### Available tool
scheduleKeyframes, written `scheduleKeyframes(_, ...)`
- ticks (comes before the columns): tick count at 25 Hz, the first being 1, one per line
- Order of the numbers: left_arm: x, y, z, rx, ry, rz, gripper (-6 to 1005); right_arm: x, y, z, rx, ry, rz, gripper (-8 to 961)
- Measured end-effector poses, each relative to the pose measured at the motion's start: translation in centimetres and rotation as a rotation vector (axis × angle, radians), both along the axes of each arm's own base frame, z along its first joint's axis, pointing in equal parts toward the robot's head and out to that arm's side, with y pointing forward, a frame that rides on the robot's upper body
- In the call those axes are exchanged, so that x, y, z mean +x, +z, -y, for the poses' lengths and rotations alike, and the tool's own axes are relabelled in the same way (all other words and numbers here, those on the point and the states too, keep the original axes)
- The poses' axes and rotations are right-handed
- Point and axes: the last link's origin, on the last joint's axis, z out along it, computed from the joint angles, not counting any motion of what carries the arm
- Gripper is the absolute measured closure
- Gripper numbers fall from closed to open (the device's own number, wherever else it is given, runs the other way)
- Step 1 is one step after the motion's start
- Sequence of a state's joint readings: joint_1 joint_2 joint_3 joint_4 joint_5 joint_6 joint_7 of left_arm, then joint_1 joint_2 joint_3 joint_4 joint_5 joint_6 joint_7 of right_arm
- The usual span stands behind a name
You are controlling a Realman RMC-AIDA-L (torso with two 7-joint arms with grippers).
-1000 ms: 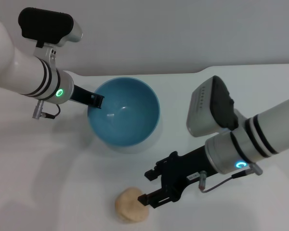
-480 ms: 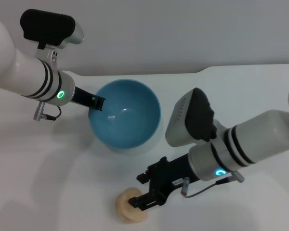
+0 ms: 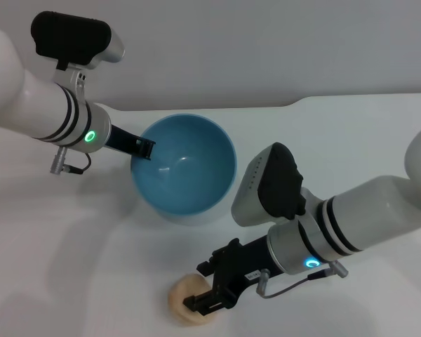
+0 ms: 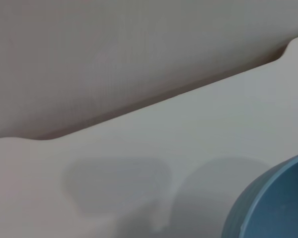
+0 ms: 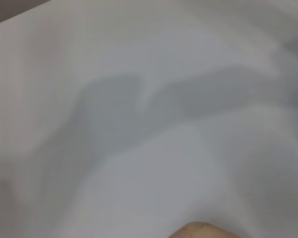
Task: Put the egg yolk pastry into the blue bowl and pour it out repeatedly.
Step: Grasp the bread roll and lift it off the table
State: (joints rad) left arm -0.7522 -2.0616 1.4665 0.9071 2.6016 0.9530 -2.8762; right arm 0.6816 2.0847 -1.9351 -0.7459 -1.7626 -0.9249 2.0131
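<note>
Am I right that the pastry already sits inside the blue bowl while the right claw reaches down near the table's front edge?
Not quite. The head view shows the bowl empty; the pastry lies on the table in front of it. The right claw does reach down near the front edge, right at the pastry. The left claw is at the bowl's rim.

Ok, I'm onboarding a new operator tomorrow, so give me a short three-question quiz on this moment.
1. True or false: the egg yolk pastry lies inside the blue bowl.
2. Which gripper is at the pastry? A) left B) right
3. Fill in: the left gripper is at the bowl's ____.

Key: 1 false, the pastry sits on the white table in front of the bowl, and the bowl is empty. 2 B, the right gripper has its fingers over the pastry. 3 rim.
</note>
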Motion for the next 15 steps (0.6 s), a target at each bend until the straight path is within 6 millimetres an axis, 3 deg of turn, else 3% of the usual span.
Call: scheduleKeyframes(15,0.16,0.06,-0.13,0.007,-0.007,0.002,1001,0.43,-0.62,0.50,0.000,0.003,0.012,433)
